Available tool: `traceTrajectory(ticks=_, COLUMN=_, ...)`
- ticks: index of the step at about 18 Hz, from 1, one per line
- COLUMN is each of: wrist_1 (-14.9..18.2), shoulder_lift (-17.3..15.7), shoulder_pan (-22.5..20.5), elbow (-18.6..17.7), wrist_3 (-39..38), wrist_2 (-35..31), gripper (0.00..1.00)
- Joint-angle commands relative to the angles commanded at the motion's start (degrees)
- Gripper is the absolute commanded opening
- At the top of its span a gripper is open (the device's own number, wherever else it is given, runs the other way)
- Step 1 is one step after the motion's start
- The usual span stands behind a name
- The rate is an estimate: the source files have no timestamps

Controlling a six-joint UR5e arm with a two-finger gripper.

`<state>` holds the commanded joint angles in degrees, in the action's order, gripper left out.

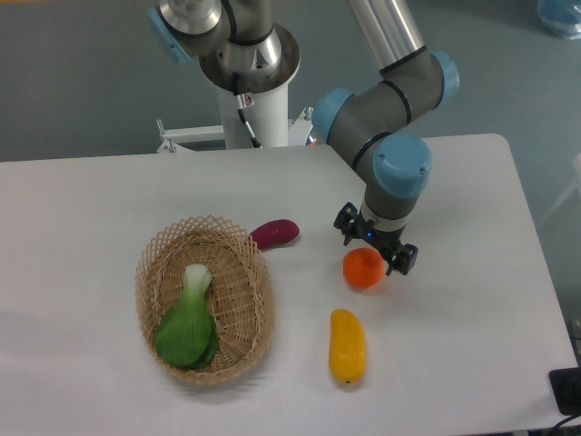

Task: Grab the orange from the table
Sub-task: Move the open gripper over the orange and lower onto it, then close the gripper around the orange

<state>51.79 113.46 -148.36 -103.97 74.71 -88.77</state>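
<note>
my black two-finger tool (375,247) covers the upper edge of the small round bright orange fruit (363,270); whether its fingers touch the fruit, i cannot tell.

Reaching down from the far side, wrist bent.
Pointing gripper (374,244) downward, spreading both fingers wide right of centre.
</note>
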Motion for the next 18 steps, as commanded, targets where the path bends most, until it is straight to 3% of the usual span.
traceTrajectory(ticks=2, wrist_1=-3.2, shoulder_lift=1.2, shoulder_pan=0.9, elbow=-0.6, wrist_3=0.0, wrist_2=-0.4, gripper=1.0)
traceTrajectory(ticks=7, wrist_1=-4.3, shoulder_lift=2.0, shoulder_pan=0.9, elbow=-0.7, wrist_3=0.0, wrist_2=-0.4, gripper=1.0)
traceTrajectory(ticks=8, wrist_1=-4.7, shoulder_lift=2.1, shoulder_pan=0.9, elbow=-0.8, wrist_3=0.0, wrist_2=-0.4, gripper=0.97)
traceTrajectory(ticks=9, wrist_1=-4.9, shoulder_lift=2.4, shoulder_pan=0.9, elbow=-1.1, wrist_3=0.2, wrist_2=-0.4, gripper=0.84)
traceTrajectory(ticks=12, wrist_1=-4.9, shoulder_lift=2.3, shoulder_pan=0.9, elbow=-1.1, wrist_3=0.6, wrist_2=-0.6, gripper=0.73)
traceTrajectory(ticks=18, wrist_1=-4.7, shoulder_lift=1.7, shoulder_pan=0.8, elbow=1.0, wrist_3=0.7, wrist_2=-0.4, gripper=0.7)
